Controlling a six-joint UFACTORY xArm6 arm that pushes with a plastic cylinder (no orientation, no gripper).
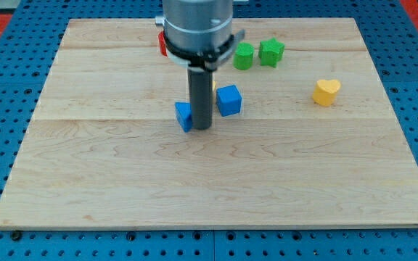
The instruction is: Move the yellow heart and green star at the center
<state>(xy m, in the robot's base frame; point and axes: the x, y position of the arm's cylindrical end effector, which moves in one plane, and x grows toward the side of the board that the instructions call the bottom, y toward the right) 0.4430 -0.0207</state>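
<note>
The yellow heart [326,91] lies on the wooden board [216,181] at the view's right. The green star [271,51] lies near the view's top, right of centre, beside a green round block [244,56]. My tip [201,127] rests near the board's centre, touching or almost touching the right side of a small blue block [184,116]. A blue cube [228,100] sits just right of the rod. The tip is well left of the heart and below-left of the star.
A red block [162,45] shows partly behind the arm's body at the view's top. A sliver of a yellowish block [215,85] peeks out right of the rod. A blue pegboard surface [6,109] surrounds the board.
</note>
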